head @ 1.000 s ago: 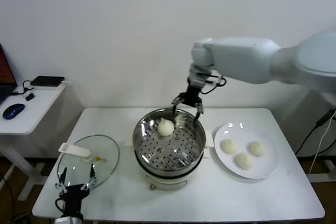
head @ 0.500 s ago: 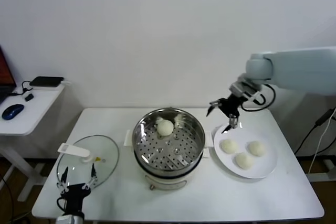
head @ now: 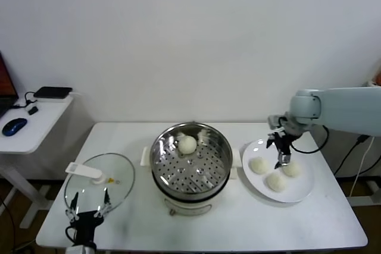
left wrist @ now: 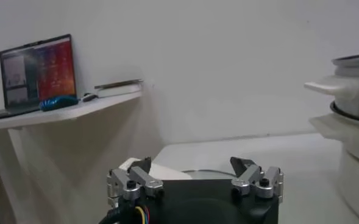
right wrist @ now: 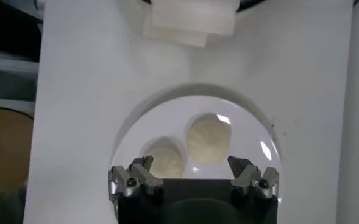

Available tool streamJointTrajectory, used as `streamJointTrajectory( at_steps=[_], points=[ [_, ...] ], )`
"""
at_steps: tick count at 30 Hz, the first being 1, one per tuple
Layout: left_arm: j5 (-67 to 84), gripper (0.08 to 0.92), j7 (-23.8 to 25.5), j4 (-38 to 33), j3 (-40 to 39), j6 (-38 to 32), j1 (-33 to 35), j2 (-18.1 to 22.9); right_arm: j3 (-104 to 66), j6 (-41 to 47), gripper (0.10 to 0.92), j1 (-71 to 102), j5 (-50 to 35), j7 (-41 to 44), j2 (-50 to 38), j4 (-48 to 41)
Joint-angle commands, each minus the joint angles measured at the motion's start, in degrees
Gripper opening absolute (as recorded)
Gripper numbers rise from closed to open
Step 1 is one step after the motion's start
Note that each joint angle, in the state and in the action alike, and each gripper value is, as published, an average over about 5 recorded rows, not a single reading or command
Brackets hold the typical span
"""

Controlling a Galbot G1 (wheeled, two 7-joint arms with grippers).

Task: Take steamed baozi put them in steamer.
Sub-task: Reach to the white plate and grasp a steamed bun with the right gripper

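A: While the left gripper (head: 87,209) sits parked with jaws apart by the round glass lid (head: 100,181), how far along?

B: One small off-white dough bun (head: 187,144) lies in the shiny round steel steamer (head: 191,160); three buns (head: 275,173) wait on the flat white plate (head: 299,190).

A: The right gripper (head: 278,150)?

B: Wide open, empty, hovering over the plate. Its wrist view shows only two buns; its body hides the third.
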State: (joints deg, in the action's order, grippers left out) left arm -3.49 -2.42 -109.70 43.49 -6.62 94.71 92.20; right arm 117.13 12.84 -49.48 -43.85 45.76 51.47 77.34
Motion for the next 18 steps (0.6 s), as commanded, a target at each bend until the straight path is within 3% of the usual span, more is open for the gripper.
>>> streamJointTrajectory(
  at_steps=[1,18],
  points=[
    [-0.32,0.823,0.09,0.33,0.29,0.01,0.17,1.15,-10.44,8.28,0.823,13.84,5.93,-0.81,-1.51,-7.52],
    [-1.29,0.823,0.14,0.34,0.51,-0.29,0.64,1.17,-19.59,5.33,0.823,23.65,10.57,-0.56,2.73,-18.55]
  ],
)
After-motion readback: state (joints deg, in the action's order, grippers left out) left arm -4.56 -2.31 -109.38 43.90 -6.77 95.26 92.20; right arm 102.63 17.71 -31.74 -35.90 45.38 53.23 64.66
